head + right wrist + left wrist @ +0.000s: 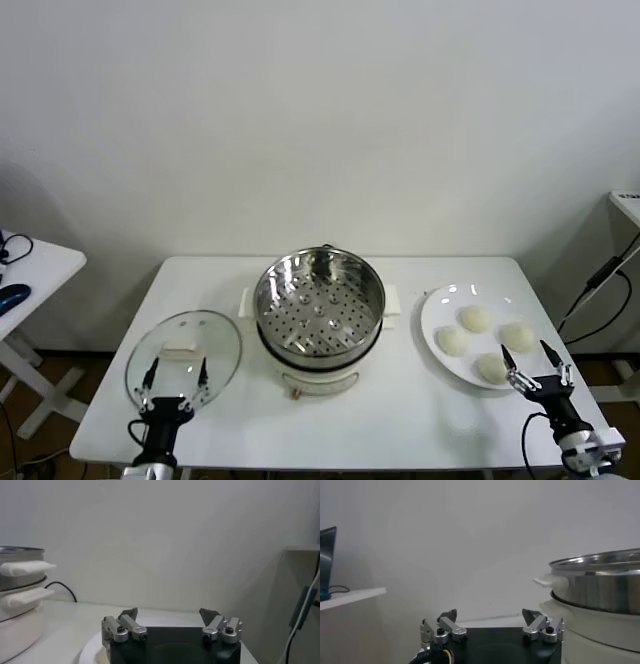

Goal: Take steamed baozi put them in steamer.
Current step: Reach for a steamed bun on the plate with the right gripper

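The right tool [536,362] hangs open at the plate's [436,305] five o'clock edge, holding nothing. Best lower it squarely over the nearest of four baozi [491,368] and close gently, since soft dough dents. The steamer [319,300], at table [400,420] centre, holds only its perforated tray. The left tool [176,374] waits open over the lid [184,355].

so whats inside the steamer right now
Only its perforated tray shows inside the steamer; no buns. All four baozi are on the white plate. What lies below the tray is hidden.
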### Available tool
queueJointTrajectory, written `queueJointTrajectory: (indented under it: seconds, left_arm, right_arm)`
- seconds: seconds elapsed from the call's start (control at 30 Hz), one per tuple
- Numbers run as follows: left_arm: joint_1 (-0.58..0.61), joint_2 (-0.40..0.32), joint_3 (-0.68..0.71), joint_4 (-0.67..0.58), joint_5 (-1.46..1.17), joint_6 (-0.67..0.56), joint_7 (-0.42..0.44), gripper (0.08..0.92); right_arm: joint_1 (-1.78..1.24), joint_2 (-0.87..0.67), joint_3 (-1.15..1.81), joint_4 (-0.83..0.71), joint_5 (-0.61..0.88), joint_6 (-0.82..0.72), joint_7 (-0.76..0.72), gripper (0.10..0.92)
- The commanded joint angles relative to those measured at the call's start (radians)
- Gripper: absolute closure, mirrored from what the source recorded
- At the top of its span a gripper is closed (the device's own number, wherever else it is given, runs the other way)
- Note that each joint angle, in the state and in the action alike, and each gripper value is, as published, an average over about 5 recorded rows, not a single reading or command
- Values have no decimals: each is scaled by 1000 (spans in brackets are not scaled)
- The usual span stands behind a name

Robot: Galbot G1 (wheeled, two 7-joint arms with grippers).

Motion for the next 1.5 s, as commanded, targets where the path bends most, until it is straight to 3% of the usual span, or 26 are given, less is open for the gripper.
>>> queueJointTrajectory:
  seconds: [0.03,0.2,0.4,0.57,0.73,0.97,1.17,1.5]
  left_arm:
    - [-2,2,1,3,4,-7,9,177]
    - [-15,14,6,19,14,-7,10,177]
    - [-31,30,23,54,17,-41,0,177]
    - [-28,33,52,47,17,-38,-8,177]
    - [-52,26,63,31,34,-11,-7,177]
    - [-67,48,63,36,33,2,-3,177]
    - [-69,65,55,32,23,16,-2,177]
    - [-86,88,50,39,12,50,-4,177]
  right_arm:
    - [29,-20,19,35,-51,-45,-14,203]
    - [115,-141,32,61,-174,-149,-98,203]
    - [311,-450,-109,-7,-195,-277,-225,203]
    - [644,-662,-446,-150,-173,-299,-405,203]
    - [1080,-773,-893,-330,-164,-266,-644,203]
    - [1534,-709,-1323,-547,-343,-130,-928,203]
    - [1827,-554,-1621,-704,-413,-92,-1029,203]
    - [1876,-243,-1745,-894,-564,-114,-1143,203]
